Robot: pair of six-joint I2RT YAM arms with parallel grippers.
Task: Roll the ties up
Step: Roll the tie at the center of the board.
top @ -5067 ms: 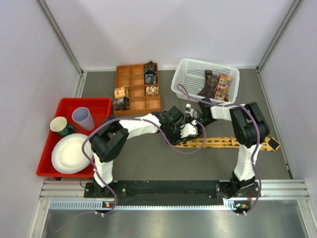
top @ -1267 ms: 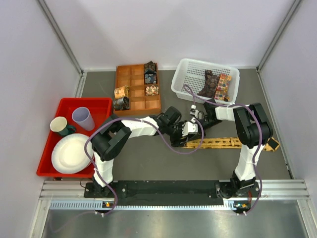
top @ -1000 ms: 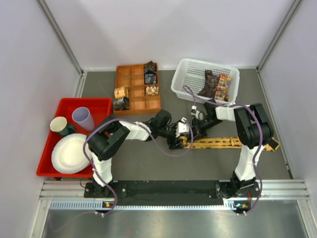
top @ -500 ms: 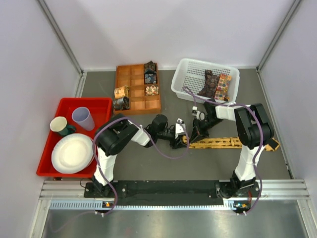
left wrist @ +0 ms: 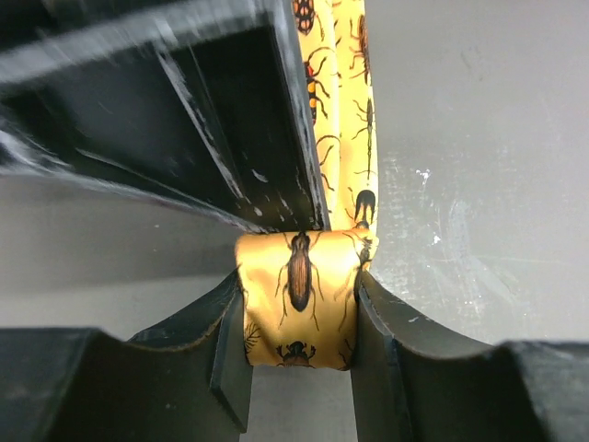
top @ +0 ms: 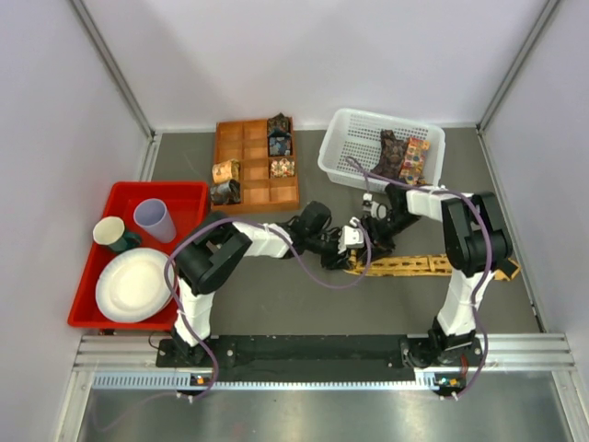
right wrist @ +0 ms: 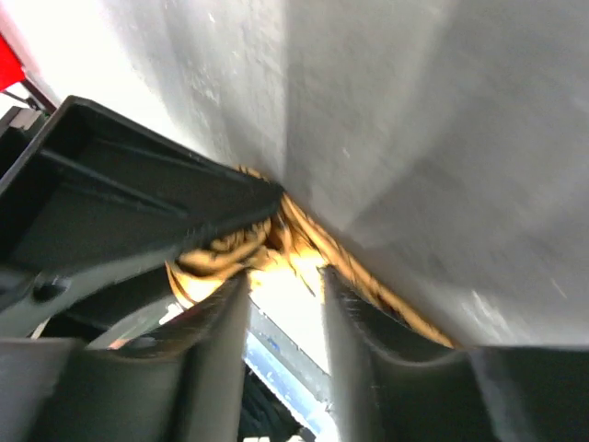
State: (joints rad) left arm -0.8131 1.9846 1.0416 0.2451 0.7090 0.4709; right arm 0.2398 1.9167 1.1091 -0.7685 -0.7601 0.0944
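Table (top: 276,304): grey, walled in on three sides, with both arms reaching in from 6 o'clock to meet near its middle.
Red tray (top: 184,195): sat at 9 o'clock, holding a plate (top: 133,285) and two cups (top: 154,219), well apart from the work.
Basket (top: 340,147): white mesh, at 1 o'clock, with a few loose ties (top: 391,157) heaped inside and waiting their turn.
Compartment tray (top: 248,147): orange-brown, at 11 o'clock, with several rolled ties (top: 279,133) tucked into its cells; other cells looked bare.
Yellow tie (top: 423,264): lay flat on the table as a long strip running out toward 3 o'clock, its near end at the middle where the grippers met.
Left gripper (left wrist: 299,285): was clamped on the tie, one finger pressed against each side of the roll.
Right gripper (right wrist: 283,281): its fingers stood parted with daylight between them, tips just at the yellow fabric, gripping nothing that I could make out.
Rolled end (left wrist: 299,308): a small, tight coil of only a few turns, with the flat strip leading away from it toward 12 o'clock in the left wrist view.
Step in hand: by my reckoning, early in rolling this tie, since most of its length lay unrolled.
Next move: seemingly another turn of the coil along the strip, which called for a firm hold so the turns would not spring loose, and the strip kept straight.
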